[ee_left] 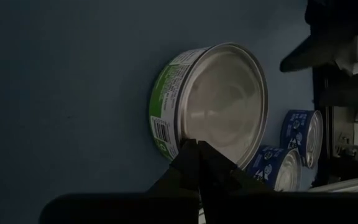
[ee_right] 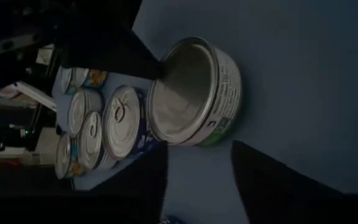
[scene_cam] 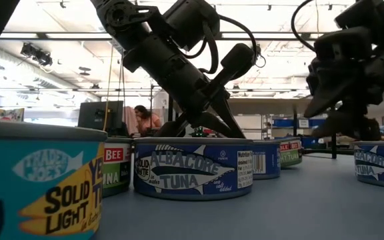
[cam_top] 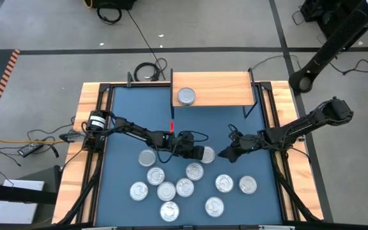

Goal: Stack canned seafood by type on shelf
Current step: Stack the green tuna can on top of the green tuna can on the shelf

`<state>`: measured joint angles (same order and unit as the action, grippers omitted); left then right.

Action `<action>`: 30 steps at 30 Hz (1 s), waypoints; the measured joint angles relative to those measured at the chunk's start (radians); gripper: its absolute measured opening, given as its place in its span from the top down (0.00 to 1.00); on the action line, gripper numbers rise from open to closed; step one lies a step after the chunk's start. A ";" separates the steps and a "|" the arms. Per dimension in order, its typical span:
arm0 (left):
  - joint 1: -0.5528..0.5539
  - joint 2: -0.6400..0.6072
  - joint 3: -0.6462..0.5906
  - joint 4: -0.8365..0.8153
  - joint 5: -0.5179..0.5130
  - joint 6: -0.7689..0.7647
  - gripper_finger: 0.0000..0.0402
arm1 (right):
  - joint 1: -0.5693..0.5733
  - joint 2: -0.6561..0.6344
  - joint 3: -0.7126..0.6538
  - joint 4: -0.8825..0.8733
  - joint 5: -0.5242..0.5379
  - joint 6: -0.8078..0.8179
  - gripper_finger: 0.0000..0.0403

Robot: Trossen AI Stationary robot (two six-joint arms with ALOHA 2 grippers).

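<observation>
Green-labelled flat round tin [ee_left: 213,102]: silver lid, lying on blue table [cam_top: 126,134].
Left gripper [ee_left: 197,149]: clenched, tips touching the tin's rim.
Right gripper [ee_right: 197,171]: fingers parted, beside tin, holding nothing.

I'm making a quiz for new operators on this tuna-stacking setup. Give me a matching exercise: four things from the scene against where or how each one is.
Things:
1. left gripper
2. right gripper
3. green-labelled can
4. can on the shelf

States:
A. alone on the light-wood shelf
B. fingers apart, just short of a can
C. fingers together, tips at a can's lid
D. on the blue table between both grippers

Pairs: 1-C, 2-B, 3-D, 4-A
</observation>
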<state>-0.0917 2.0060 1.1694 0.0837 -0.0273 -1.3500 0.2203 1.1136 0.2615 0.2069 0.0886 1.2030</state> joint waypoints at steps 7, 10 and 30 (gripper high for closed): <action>0.001 0.001 -0.001 0.001 -0.002 0.007 1.00 | -0.001 0.014 0.000 0.000 0.047 0.069 0.34; 0.001 0.001 -0.002 -0.001 -0.002 0.012 1.00 | -0.001 0.031 0.000 0.010 0.060 0.087 0.32; 0.005 0.002 -0.003 -0.016 0.001 0.048 1.00 | -0.006 0.252 0.000 0.281 0.070 0.157 0.34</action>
<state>-0.0872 2.0075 1.1667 0.0673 -0.0267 -1.3024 0.2140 1.3652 0.2619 0.4876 0.1590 1.3598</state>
